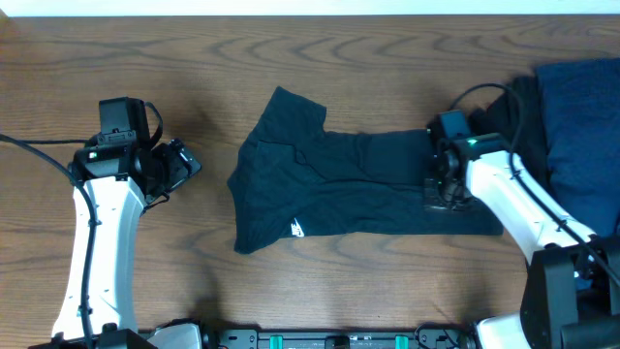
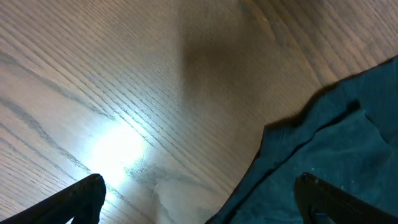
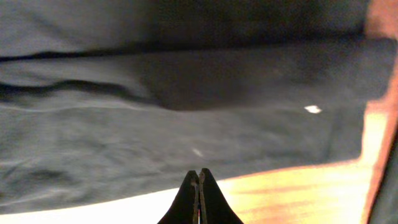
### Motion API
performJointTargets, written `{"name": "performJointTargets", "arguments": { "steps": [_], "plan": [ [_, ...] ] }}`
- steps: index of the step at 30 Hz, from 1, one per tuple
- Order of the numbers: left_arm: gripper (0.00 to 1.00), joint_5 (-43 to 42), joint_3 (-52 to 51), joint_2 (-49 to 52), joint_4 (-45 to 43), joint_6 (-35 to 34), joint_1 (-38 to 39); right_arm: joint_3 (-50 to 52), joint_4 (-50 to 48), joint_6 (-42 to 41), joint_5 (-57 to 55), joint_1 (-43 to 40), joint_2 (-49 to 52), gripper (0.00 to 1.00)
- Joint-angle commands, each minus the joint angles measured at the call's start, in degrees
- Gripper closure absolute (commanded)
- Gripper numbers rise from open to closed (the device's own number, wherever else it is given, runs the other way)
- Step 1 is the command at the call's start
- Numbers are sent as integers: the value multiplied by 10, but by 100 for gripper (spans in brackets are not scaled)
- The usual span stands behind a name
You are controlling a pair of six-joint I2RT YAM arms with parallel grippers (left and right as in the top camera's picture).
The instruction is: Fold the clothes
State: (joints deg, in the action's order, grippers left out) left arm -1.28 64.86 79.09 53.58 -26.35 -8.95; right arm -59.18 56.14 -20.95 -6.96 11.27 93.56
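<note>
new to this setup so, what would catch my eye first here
A black T-shirt lies spread across the middle of the wooden table, small white logo showing. The right gripper sits shut at its right end, near a navy garment at the far right edge.

The navy garment at the far right runs off the overhead view's edge, the right gripper covers part of the black T-shirt at its right end, its white logo is too small to read, and the right wrist view is blurred.
</note>
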Motion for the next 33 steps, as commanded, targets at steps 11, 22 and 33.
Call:
{"name": "performJointTargets", "arguments": {
  "steps": [11,22,33],
  "plan": [
    [2,5,3,-1,1,-1,-2,6,26,-30,4,-127,-7,99],
    [2,5,3,-1,1,-1,-2,68,-39,-51,25,-180,-7,99],
    [2,5,3,-1,1,-1,-2,102,-138,-49,25,-180,-7,99]
  ]
}}
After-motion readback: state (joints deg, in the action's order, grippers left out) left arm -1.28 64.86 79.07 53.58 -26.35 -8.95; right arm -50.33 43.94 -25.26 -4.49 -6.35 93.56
